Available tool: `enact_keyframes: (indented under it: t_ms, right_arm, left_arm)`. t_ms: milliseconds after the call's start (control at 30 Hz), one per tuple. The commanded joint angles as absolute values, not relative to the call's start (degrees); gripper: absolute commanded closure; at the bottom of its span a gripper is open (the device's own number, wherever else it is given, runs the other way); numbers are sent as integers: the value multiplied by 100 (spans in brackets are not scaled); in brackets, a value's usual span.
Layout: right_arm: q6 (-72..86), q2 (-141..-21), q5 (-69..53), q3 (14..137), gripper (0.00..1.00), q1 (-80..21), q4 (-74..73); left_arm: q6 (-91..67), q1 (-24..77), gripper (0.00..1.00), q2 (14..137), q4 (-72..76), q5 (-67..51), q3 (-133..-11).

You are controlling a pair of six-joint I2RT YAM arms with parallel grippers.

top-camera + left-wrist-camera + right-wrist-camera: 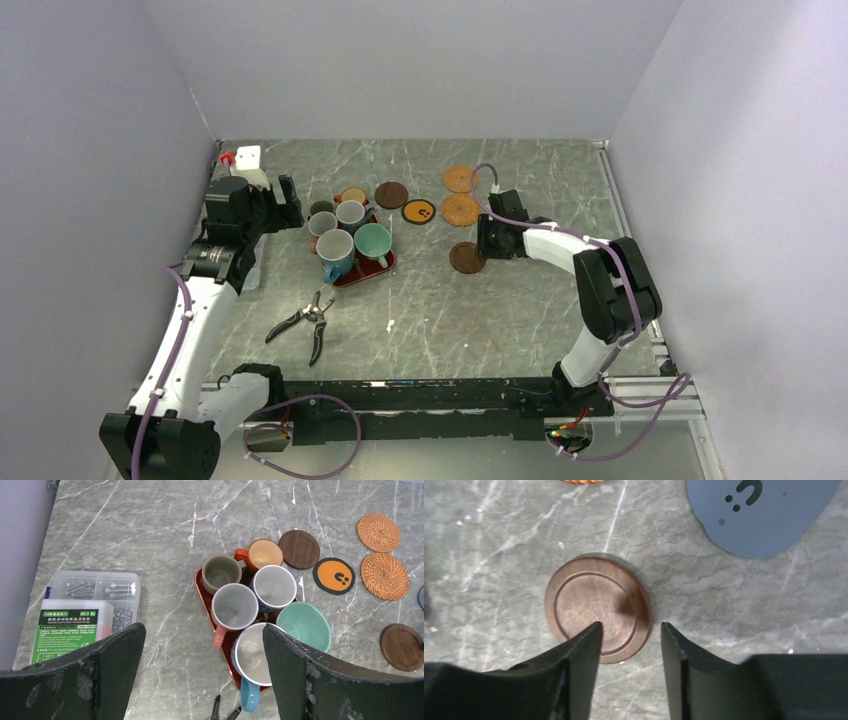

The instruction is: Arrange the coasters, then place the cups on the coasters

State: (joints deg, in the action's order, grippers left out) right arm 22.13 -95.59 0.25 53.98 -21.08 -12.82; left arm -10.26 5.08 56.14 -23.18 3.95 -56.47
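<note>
Blue coaster cut off at top, right claw parted, empty, over dark brown coaster, left claw wide above cups

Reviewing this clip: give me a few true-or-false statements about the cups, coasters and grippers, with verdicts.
1. The teal cup stands on a coaster. False: it sits on the red tray.
2. The left gripper holds a cup. False: it is open and empty.
3. The right gripper is over a dark brown coaster. True.
4. The woven orange coasters are stacked. False: they lie side by side on the table.
5. The blue coaster lies flat. True.
</note>
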Motion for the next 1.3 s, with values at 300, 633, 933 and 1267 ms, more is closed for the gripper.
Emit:
enact_keyframes:
  t_ms: [300, 633, 933, 1267]
  right_arm:
    - [2042, -8588, 620, 5233, 11, -2804, -1653]
    - [2127, -9067, 720, 5284, 8, -3094, -1634]
    - [2271, -9517, 1004, 5393, 8, -3223, -1704]
    - [2341, -9915, 1336, 5582, 12, -3361, -1752]
  left_arm:
    - [-1116, 527, 6, 5607, -2114, 329, -5660]
    - [-1078, 527, 6, 5640, -2092, 202, -5660]
    - [-1061, 529, 6, 5688, -2104, 247, -5669]
    - [-1057, 530, 6, 5720, -2109, 255, -5669]
